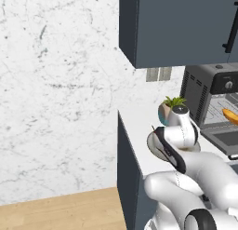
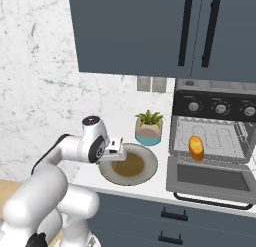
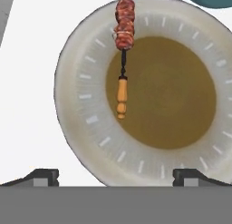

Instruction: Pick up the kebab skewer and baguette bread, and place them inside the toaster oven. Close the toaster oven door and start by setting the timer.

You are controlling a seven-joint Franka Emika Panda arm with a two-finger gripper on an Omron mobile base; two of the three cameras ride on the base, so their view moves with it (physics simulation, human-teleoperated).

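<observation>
The counter (image 2: 150, 183) runs white under the dark wall cabinets (image 2: 150, 31), and at its right end stands the toaster oven (image 2: 212, 141), its drop-down door (image 2: 212, 180) lying flat open. The baguette bread (image 2: 196, 147) already sits on the wire rack inside, so 1 of the 2 foods looks delivered. Left of the oven is the round plate (image 3: 81, 96), pale at the rim and brown in the well, with a potted plant (image 2: 149, 127) just behind it.

The kebab skewer (image 3: 123, 46) lies on the plate's left side as the hand view frames it, meat chunks over the rim and the small orange handle pointing into the brown well. The gripper (image 3: 115, 175) hangs above the plate with its jaws spread fully wide and nothing between them.

The step in hand appears to be fetching the skewer. To do it well, I would shift the hand across until the stick lies midway between the 2 fingertips, keep the wrist as it is so the jaws close across the stick rather than along it, and take it at the meat, which is thicker than the bare stick. Descend gently so the tips do not strike the plate.

The oven's 3 knobs (image 2: 220, 109) carry no markings that can be read, and no brand or other writing is legible anywhere.
</observation>
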